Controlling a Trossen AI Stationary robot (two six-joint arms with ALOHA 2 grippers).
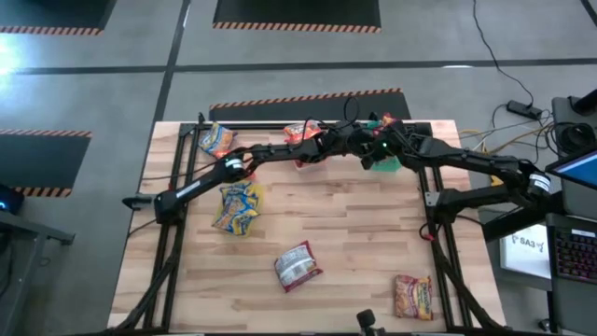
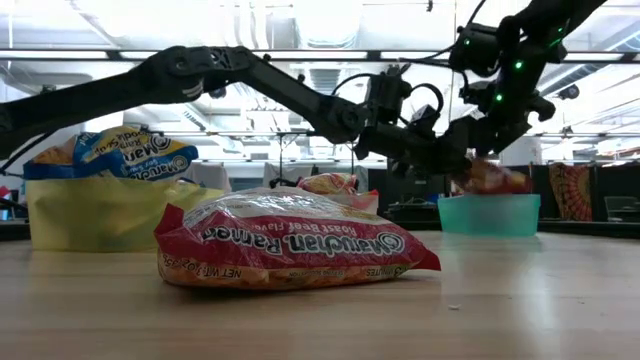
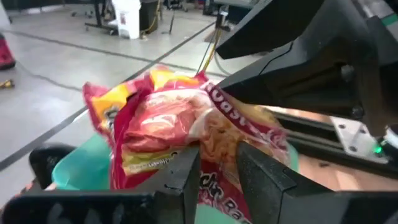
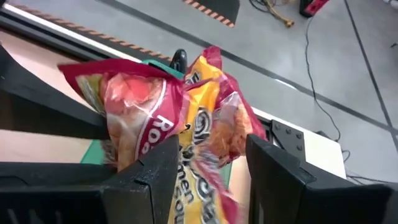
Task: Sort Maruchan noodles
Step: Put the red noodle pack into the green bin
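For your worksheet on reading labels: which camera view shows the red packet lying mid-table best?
The low view: the red packet fills the foreground, its label readable though upside down. The high view shows it small from above. Neither wrist view shows it.

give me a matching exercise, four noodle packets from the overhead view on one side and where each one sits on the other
Things:
1. yellow-and-blue packet
2. silvery packet
3. orange packet
4. red packet

Places:
A. near right corner of the table
B. held over the green tub by the left claw
C. near edge, centre
D. left of centre

Pairs: 1-D, 2-C, 3-A, 4-B
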